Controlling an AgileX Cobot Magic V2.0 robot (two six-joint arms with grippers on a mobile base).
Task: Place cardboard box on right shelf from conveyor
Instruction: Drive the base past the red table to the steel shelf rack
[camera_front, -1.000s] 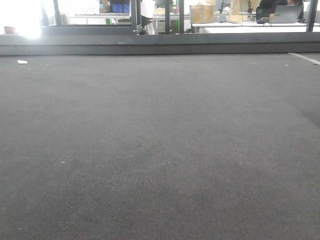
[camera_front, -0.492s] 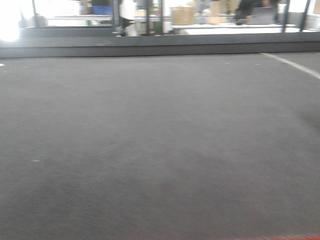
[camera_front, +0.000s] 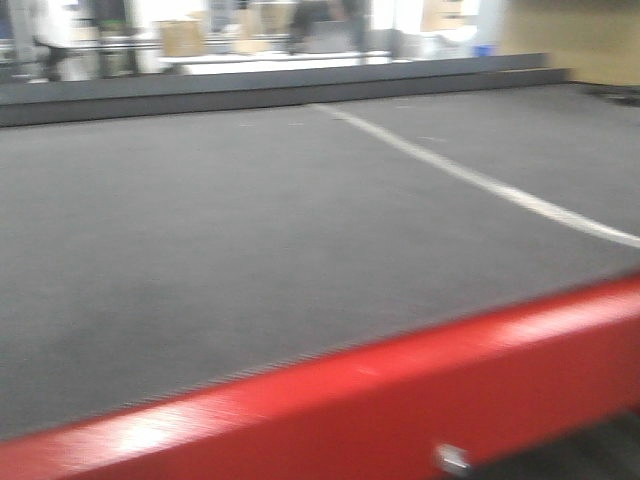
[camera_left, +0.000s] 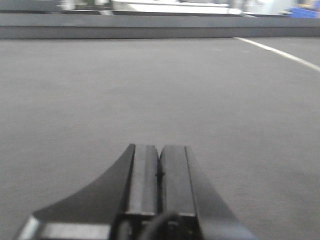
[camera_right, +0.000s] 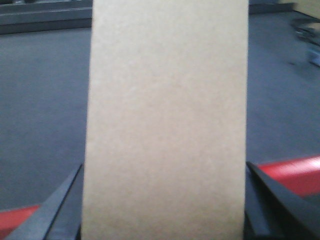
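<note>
The plain tan cardboard box (camera_right: 165, 115) fills the middle of the right wrist view. My right gripper (camera_right: 164, 167) is shut on it, one dark finger against each side. Behind the box lies the dark grey conveyor (camera_right: 45, 100). The front view shows the same belt (camera_front: 250, 220), blurred, with a white line (camera_front: 480, 180) across it. My left gripper (camera_left: 160, 147) hovers low over the belt (camera_left: 150, 85), shut, its pads pressed together with nothing between them. The right shelf is out of view.
A red rail (camera_front: 400, 390) borders the belt's near edge and also shows beside the box (camera_right: 290, 172). A dark raised rim (camera_front: 250, 95) closes the far side. White tables and a brown carton (camera_front: 180, 38) stand beyond. A blurred tan surface (camera_front: 590, 40) is at the top right.
The front view has swung to the right. The red rail has come into view along the bottom, and the white line has slid from the right edge toward the middle.
</note>
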